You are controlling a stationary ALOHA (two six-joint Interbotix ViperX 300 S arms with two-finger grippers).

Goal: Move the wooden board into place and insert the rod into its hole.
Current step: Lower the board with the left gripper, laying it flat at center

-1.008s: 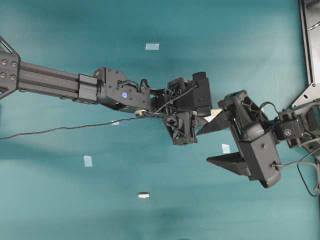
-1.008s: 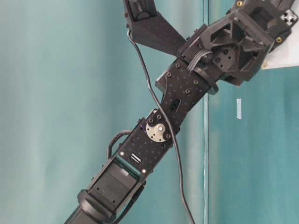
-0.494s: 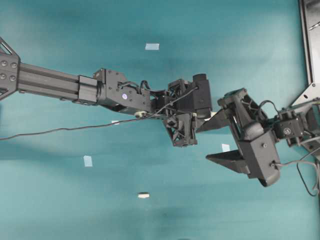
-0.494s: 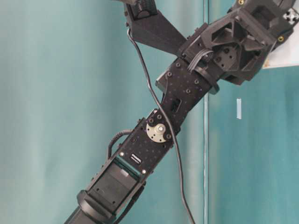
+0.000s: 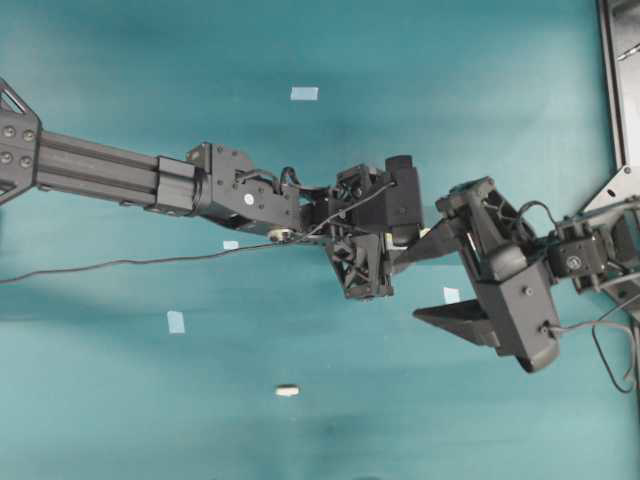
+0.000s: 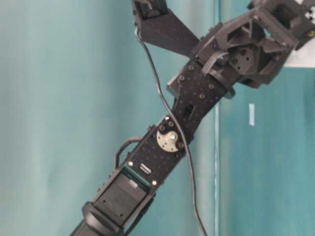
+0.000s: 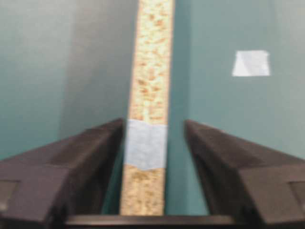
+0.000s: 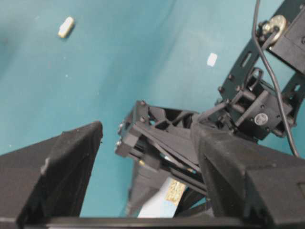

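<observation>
In the left wrist view the wooden board (image 7: 151, 71), a pale speckled strip with a light-blue tape patch (image 7: 145, 145), runs lengthwise between the fingers of my left gripper (image 7: 155, 125). The jaws are open: the right finger (image 7: 214, 152) stands clear of the board and the left finger (image 7: 95, 152) is close beside it. The hole does not show. The rod (image 5: 287, 390) lies alone on the teal table, also seen as the cream peg (image 8: 66, 27). My right gripper (image 5: 408, 292) is open and empty, facing the left gripper (image 8: 162, 138) at close range, with the board's end (image 8: 167, 195) below it.
Small pale-blue tape squares (image 5: 304, 93) (image 5: 176, 321) (image 5: 452, 295) are stuck on the table. A black cable (image 5: 120, 263) trails left from the left arm. A dark frame (image 5: 618, 80) stands at the right edge.
My left gripper's jaws have opened off the board, and its wrist has shifted slightly. The right gripper has stayed open and nearly still.
</observation>
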